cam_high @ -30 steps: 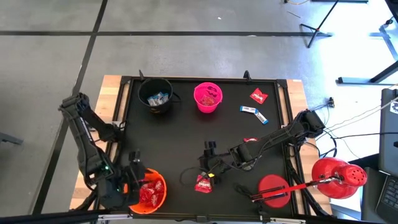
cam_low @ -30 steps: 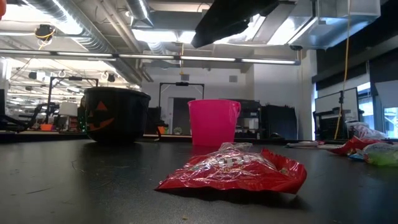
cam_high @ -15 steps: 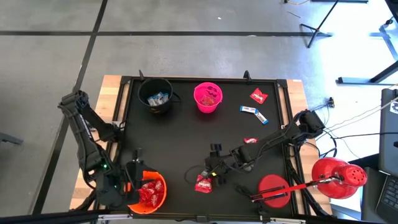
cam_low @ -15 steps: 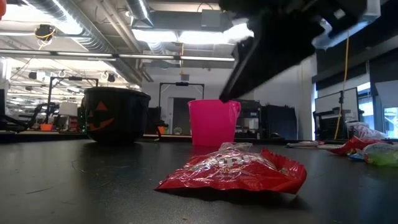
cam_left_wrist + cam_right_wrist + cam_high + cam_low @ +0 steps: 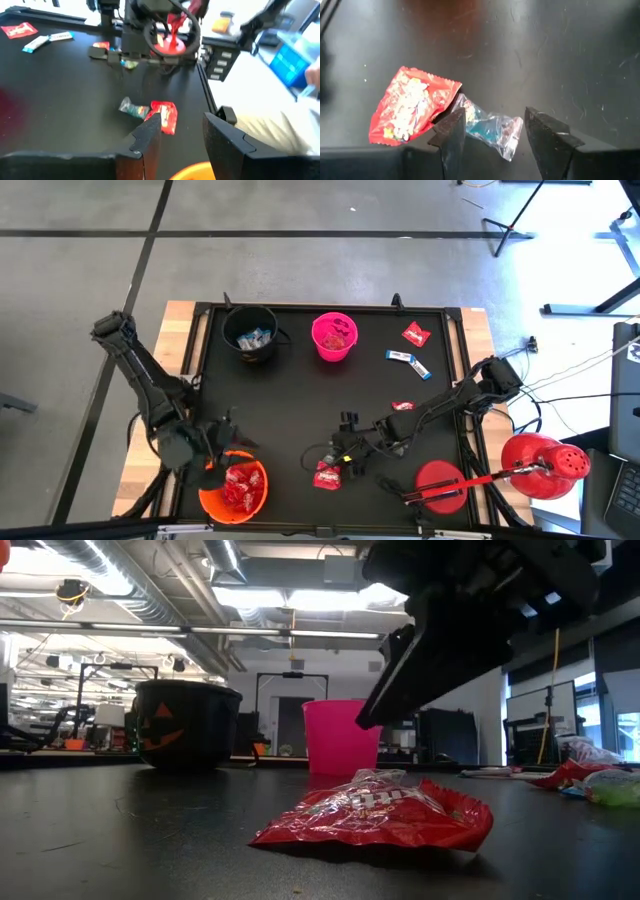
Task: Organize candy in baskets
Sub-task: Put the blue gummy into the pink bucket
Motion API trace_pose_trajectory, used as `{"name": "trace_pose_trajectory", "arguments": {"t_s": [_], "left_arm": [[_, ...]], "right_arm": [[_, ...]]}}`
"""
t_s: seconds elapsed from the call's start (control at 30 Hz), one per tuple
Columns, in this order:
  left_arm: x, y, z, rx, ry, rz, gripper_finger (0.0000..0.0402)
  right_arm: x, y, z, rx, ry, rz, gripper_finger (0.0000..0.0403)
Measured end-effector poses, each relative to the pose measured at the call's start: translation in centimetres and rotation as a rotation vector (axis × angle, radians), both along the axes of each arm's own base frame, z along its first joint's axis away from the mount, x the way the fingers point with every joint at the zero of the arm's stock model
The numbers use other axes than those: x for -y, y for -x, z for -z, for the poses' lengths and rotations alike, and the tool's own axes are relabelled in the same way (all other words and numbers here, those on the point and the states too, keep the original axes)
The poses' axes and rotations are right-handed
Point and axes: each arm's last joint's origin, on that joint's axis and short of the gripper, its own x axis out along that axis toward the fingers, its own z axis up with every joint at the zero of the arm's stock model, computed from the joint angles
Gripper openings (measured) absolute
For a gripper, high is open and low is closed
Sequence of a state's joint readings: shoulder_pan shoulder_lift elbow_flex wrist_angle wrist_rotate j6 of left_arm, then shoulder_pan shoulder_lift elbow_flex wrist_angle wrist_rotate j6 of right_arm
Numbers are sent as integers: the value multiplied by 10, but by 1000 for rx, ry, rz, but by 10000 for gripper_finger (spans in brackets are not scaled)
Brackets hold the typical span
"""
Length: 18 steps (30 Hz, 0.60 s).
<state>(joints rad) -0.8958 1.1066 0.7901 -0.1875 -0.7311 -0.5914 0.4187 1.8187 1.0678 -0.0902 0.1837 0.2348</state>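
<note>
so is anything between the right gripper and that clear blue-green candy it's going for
Nothing visible. The right gripper is open directly over the clear-wrapped candy, one finger on each side. The red packet lies beside it, touching one end, outside the fingers.

Black worktop (image 5: 300, 395) with wooden edges showing at both sides. Red domed object with holes (image 5: 545, 464) off the right edge, red disc (image 5: 439, 483) beside it at the corner. Grey floor (image 5: 300, 270) beyond.
</note>
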Motion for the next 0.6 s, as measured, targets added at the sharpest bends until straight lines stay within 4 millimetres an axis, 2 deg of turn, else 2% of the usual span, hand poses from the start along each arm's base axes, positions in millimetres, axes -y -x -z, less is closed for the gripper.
{"name": "trace_pose_trajectory", "arguments": {"t_s": [0.2, 0.6], "left_arm": [[-15, -4, 11, 11, 13, -53, 134], [-26, -14, 12, -4, 2, -76, 134]], "right_arm": [[1, 2, 4, 0, -5, 17, 199], [6, 13, 24, 16, -66, 88, 199]]}}
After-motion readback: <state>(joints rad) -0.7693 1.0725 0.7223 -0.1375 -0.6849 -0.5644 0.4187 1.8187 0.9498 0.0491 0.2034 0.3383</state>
